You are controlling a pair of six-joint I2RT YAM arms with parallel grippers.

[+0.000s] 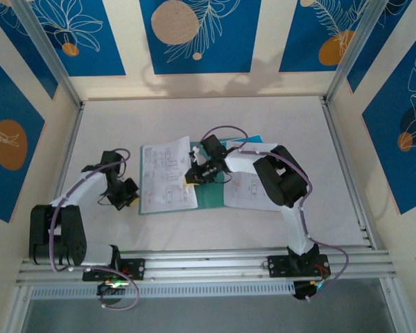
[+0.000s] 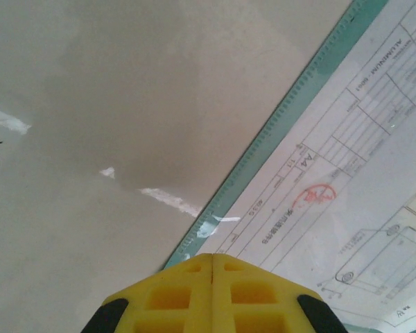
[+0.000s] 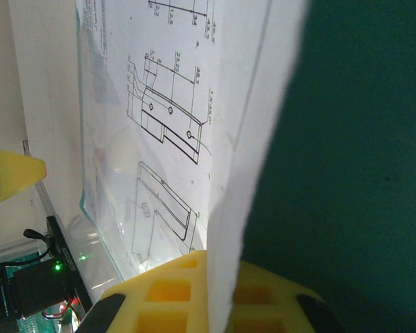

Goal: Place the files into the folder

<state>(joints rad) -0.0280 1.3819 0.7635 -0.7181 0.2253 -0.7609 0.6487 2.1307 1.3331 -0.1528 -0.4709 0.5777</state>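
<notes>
place: lab robot cell | signs: aluminium frame rails (image 1: 215,258), printed backdrop panels (image 1: 215,48)

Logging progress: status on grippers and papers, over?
Left gripper shut, empty, beside folder edge. Right gripper shut on a sheet, above folder. Nothing blocking.

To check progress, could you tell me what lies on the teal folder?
Printed sheets lie on the folder, left and right; the right arm hides part of one.

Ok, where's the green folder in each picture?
Top view: the folder lies in the middle, partly under paper.
Left wrist: its teal edge runs diagonally up to the top right.
Right wrist: it covers the right side.
Shared landmark: the printed sheet on it.
</notes>
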